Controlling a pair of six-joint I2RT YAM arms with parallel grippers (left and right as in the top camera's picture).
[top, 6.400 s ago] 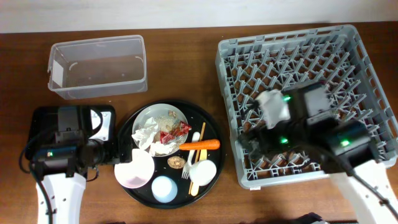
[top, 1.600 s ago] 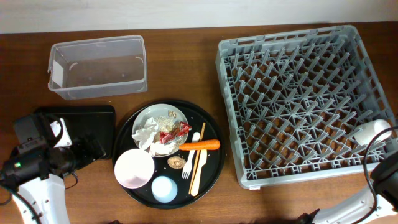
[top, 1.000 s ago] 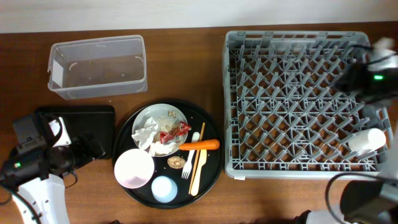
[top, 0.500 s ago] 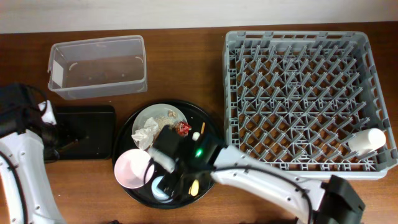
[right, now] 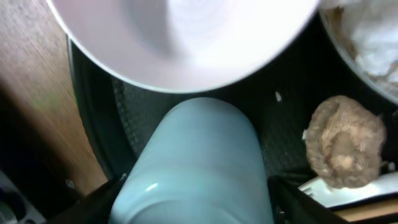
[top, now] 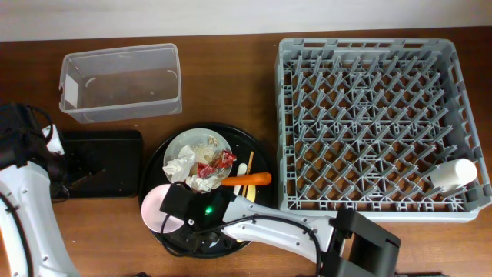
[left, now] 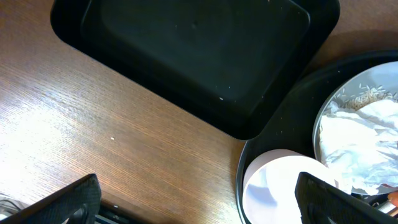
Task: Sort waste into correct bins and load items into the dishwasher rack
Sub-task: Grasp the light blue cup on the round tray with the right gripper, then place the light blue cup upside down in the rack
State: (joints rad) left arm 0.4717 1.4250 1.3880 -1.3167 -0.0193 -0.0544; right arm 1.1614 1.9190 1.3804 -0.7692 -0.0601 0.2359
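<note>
My right gripper (right: 196,202) is shut on the light blue cup (right: 193,165), low over the round black tray (top: 257,150). In the overhead view the gripper (top: 196,227) hides the cup. The pink bowl (right: 186,37) sits just beyond it, the brown food piece (right: 345,140) to the right. The white plate (top: 201,148) holds napkins (top: 181,165), rice grains and the red wrapper (top: 219,160). The carrot (top: 247,179) lies beside it. The white cup (top: 453,173) lies in the grey rack (top: 377,115). My left gripper (left: 199,199) is open and empty over the table near the shallow black tray (left: 193,56).
The clear tub (top: 119,81) stands at the back left, behind the shallow black tray (top: 100,161). The white fork (top: 241,171) and yellow utensil (top: 250,161) lie by the carrot. My right arm (top: 292,235) crosses the table's front edge.
The white cup has been left in the rack's right side. My right arm has swung over to the round tray and closed around the light blue cup. The left arm has moved sideways.
</note>
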